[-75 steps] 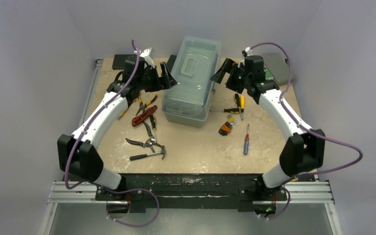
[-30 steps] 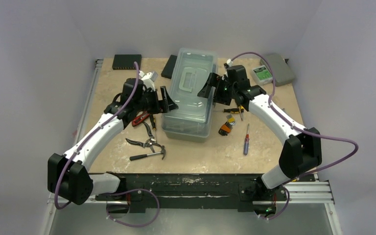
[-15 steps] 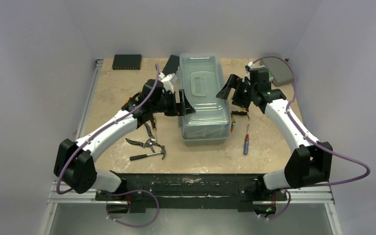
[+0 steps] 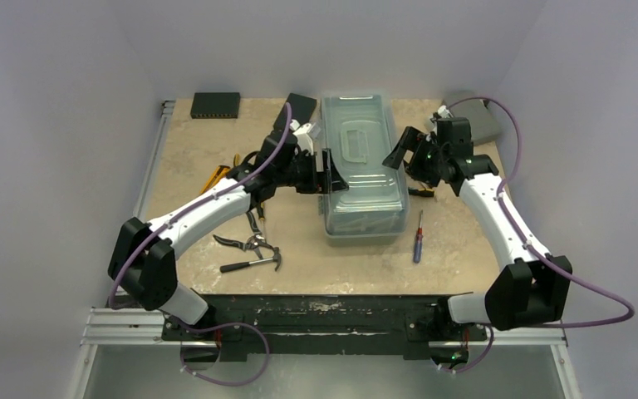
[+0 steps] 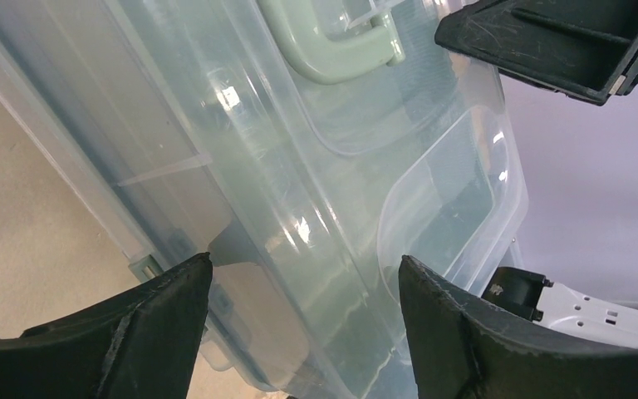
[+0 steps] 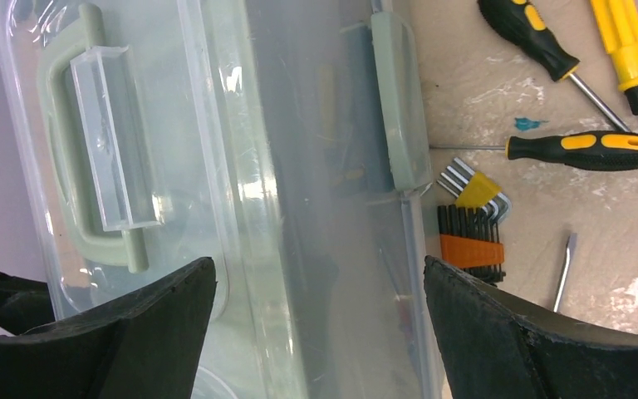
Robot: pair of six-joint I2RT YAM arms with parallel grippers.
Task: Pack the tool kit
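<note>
The sage-green toolbox (image 4: 364, 170) with its translucent lid shut stands lengthwise mid-table. My left gripper (image 4: 330, 171) is open against its left side, and in the left wrist view (image 5: 305, 262) the lid's edge lies between the wide jaws. My right gripper (image 4: 402, 150) is open at its right side, its jaws (image 6: 319, 262) spanning the lid's right edge by the green latch (image 6: 399, 100). The handle (image 6: 75, 166) lies flat on the lid. Loose tools lie on the table: pruning shears (image 4: 249, 243), a hammer (image 4: 253, 263), a blue-and-red screwdriver (image 4: 418, 237), black-and-yellow screwdrivers (image 6: 586, 150) and a hex key set (image 6: 469, 241).
Two flat black boxes (image 4: 215, 104) (image 4: 297, 106) lie along the back edge. A grey case (image 4: 480, 123) sits at the back right, behind my right wrist. Yellow-handled pliers (image 4: 216, 176) lie left of my left forearm.
The toolbox has slid right and turned straight, both open grippers travelling with it on either side. It now hides most of the hex key set in the top view.
</note>
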